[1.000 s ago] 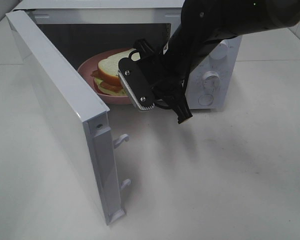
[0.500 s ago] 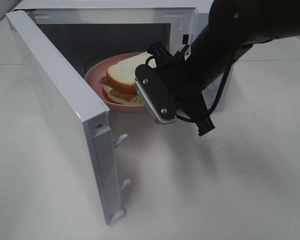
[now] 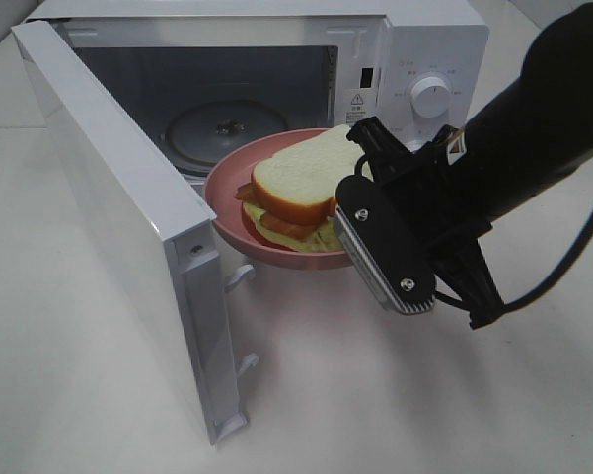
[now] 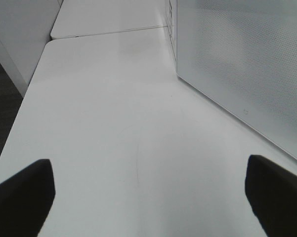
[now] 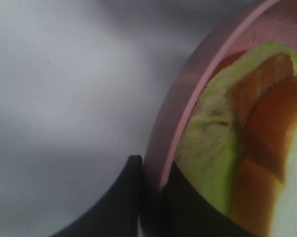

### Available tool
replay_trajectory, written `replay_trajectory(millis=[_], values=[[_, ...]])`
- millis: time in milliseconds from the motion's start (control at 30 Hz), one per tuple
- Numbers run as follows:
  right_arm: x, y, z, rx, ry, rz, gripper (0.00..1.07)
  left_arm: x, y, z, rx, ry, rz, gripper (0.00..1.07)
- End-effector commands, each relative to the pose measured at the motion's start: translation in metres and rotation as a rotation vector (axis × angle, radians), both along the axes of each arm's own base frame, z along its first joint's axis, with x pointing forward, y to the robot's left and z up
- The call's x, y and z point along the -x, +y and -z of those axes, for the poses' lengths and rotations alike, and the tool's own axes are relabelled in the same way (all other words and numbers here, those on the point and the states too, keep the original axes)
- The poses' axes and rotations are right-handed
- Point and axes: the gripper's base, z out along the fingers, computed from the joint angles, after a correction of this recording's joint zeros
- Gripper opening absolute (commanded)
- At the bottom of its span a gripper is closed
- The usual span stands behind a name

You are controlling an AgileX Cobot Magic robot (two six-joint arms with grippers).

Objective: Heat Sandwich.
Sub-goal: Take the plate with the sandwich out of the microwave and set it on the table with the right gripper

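The right pincer [image 3: 360,212] is clamped on the plate [image 3: 276,252] rim, holding the sandwich [image 3: 296,188] just outside the microwave [image 3: 414,59] mouth, cavity beyond it; the left pincer [image 4: 148,192] gapes apart, idle over the bench [image 4: 113,123].

Right hand [image 5: 150,197] clamped; left hand [image 4: 148,197] spread wide.

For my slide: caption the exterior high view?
Right gripper holds pink plate with sandwich outside open microwave.
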Motion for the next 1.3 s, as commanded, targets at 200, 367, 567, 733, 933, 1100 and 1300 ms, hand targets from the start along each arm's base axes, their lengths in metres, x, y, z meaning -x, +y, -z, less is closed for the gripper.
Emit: replay_trajectory(millis=[200, 367, 567, 733, 933, 1100, 1300], values=[[0.021, -0.014, -0.007, -0.031, -0.029, 0.02, 0.0, 0.003, 0.0, 0.0, 0.005, -0.026, 0.008, 1.03], [0.034, -0.024, -0.01, -0.035, -0.038, 0.045, 0.0, 0.003, 0.0, 0.0, 0.005, -0.026, 0.008, 1.03], [0.05, -0.039, -0.012, -0.034, -0.062, 0.081, 0.0, 0.003, 0.0, 0.0, 0.005, -0.026, 0.008, 1.03], [0.06, -0.048, -0.013, -0.03, -0.065, 0.11, 0.0, 0.003, 0.0, 0.0, 0.005, -0.026, 0.008, 1.03], [0.068, -0.056, -0.018, -0.025, -0.061, 0.158, 0.0, 0.003, 0.0, 0.0, 0.005, -0.026, 0.008, 1.03], [0.076, -0.067, -0.025, 0.0, -0.049, 0.238, 0.0, 0.003, 0.0, 0.0, 0.005, -0.026, 0.008, 1.03], [0.079, -0.076, -0.029, 0.013, -0.05, 0.343, 0.0, 0.003, 0.0, 0.0, 0.005, -0.026, 0.008, 1.03]])
